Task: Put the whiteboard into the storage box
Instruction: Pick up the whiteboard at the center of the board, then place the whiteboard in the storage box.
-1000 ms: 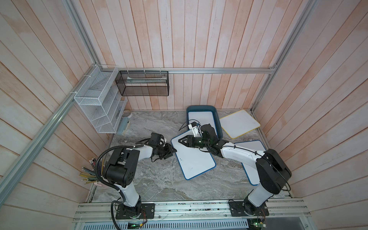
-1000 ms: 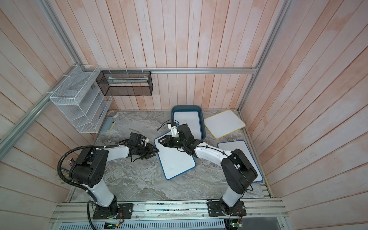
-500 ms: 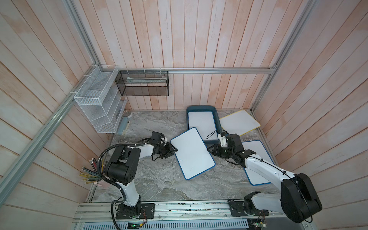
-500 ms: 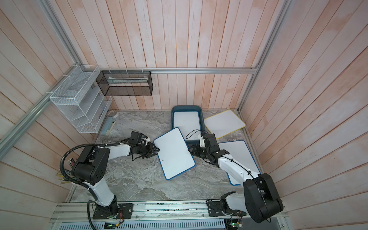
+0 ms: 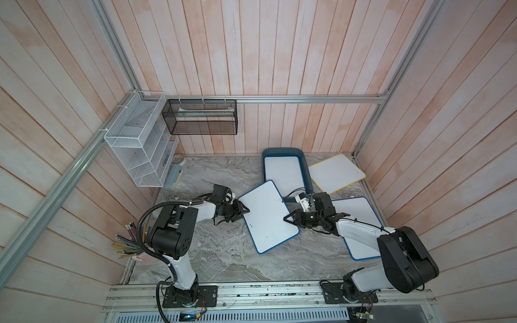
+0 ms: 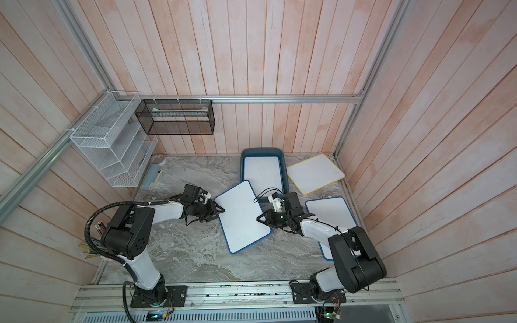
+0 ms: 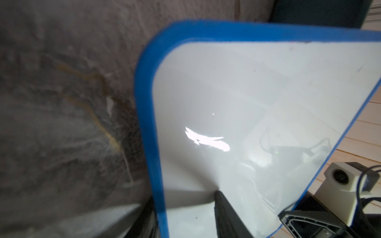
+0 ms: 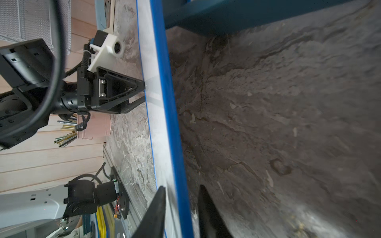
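Right claw (image 5: 286,219) back astride glossy whiteboard (image 5: 265,221)

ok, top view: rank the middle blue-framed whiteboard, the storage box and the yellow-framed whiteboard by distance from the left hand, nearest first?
From the left hand, in a top view:
1. middle blue-framed whiteboard: its edge is between the hand's parted fingers.
2. storage box: against the back wall, past the board's far corner.
3. yellow-framed whiteboard: back right corner, beyond the box.
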Robot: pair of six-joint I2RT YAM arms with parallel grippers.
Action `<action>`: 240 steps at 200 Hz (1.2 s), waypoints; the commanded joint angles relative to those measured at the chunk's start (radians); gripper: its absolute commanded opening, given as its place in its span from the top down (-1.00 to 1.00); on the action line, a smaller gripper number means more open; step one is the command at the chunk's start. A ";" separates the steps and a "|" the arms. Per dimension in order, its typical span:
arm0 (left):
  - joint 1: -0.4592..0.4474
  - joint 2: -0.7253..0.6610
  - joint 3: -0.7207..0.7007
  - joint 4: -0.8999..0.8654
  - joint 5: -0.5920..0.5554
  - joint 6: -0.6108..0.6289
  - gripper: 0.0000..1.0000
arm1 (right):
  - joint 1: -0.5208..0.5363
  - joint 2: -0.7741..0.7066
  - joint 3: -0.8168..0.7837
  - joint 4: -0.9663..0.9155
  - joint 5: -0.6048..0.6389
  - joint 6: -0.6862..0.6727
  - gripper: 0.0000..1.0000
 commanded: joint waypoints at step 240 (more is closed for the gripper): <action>0.097 -0.277 -0.077 -0.038 -0.195 -0.020 0.07 | -0.345 0.085 0.280 0.367 -0.167 0.222 1.00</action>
